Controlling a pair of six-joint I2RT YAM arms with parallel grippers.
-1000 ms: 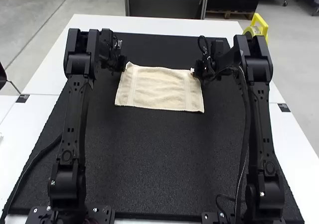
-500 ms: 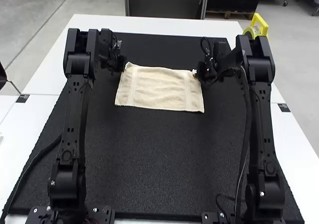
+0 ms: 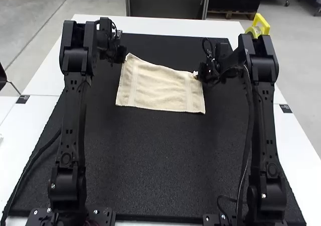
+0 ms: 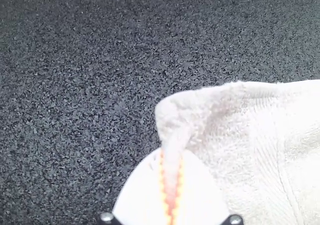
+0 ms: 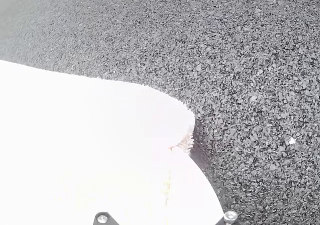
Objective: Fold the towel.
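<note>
Here's the big black mat point(image 3: 150, 165), and across its far half lies the cream towel point(image 3: 161, 89), spread out. The left gripper point(image 3: 124, 59) has its fingers closed, pinching the far left corner; the right gripper point(image 3: 196, 75) is closed too, gripping the far right corner.

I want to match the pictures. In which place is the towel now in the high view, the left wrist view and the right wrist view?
High view: the towel lies mostly spread on the far half of the black mat.
Left wrist view: one corner is pinched in the left gripper.
Right wrist view: another corner is at the right gripper's fingertips.
Shared landmark: the black mat, beside the towel.
</note>
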